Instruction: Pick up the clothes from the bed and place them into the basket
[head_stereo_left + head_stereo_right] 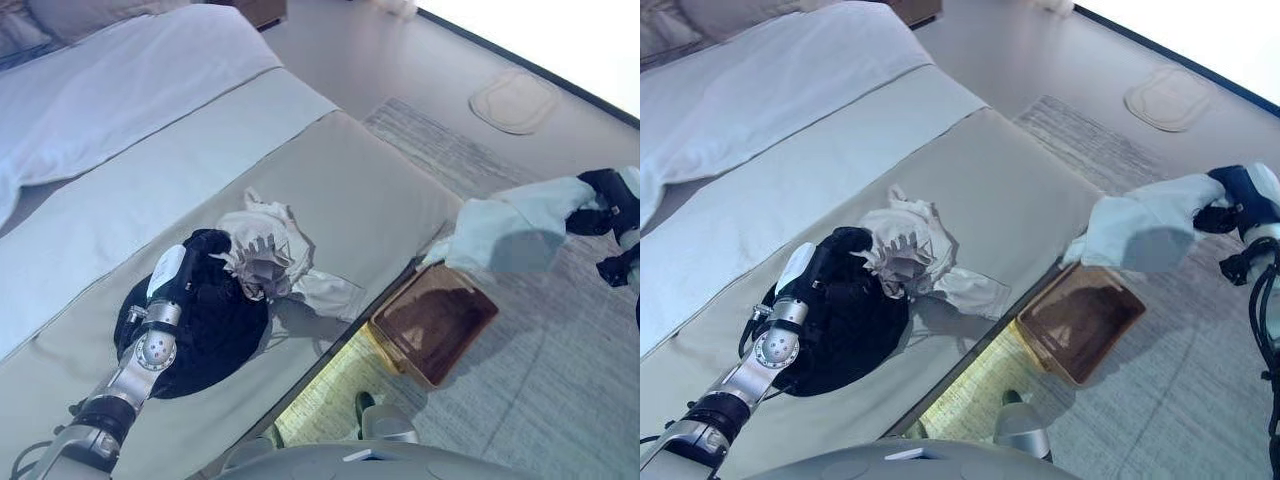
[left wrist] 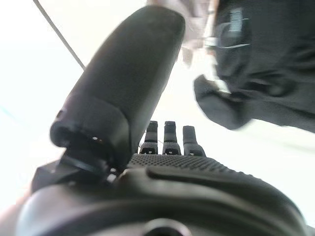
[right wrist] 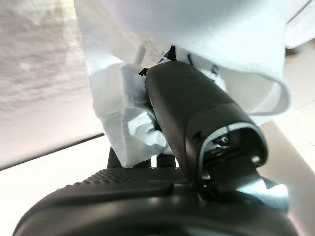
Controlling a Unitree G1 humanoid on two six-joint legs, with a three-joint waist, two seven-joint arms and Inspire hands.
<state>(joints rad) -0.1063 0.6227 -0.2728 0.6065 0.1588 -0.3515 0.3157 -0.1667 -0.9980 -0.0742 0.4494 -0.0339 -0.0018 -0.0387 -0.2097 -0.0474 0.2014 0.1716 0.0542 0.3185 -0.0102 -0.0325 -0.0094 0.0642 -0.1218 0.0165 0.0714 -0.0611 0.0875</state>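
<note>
My right hand [image 1: 600, 205] hangs off the bed's side, shut on a pale blue garment [image 1: 510, 230] that droops above the brown basket [image 1: 432, 320] on the floor; the thumb [image 3: 192, 103] pinches the cloth in the right wrist view. On the bed lie a black garment [image 1: 205, 335] and a crumpled cream garment [image 1: 275, 255] side by side. My left hand [image 1: 195, 262] rests over the black garment beside the cream one. Its fingers [image 2: 167, 140] stand straight in the left wrist view, holding nothing, with the black garment [image 2: 266, 64] beyond them.
The bed [image 1: 380, 180] carries a beige cover and a white duvet [image 1: 110, 90] toward the head. The basket stands against the bed's edge on a striped grey rug [image 1: 540, 380]. A pale round mat [image 1: 515, 100] lies on the floor farther off.
</note>
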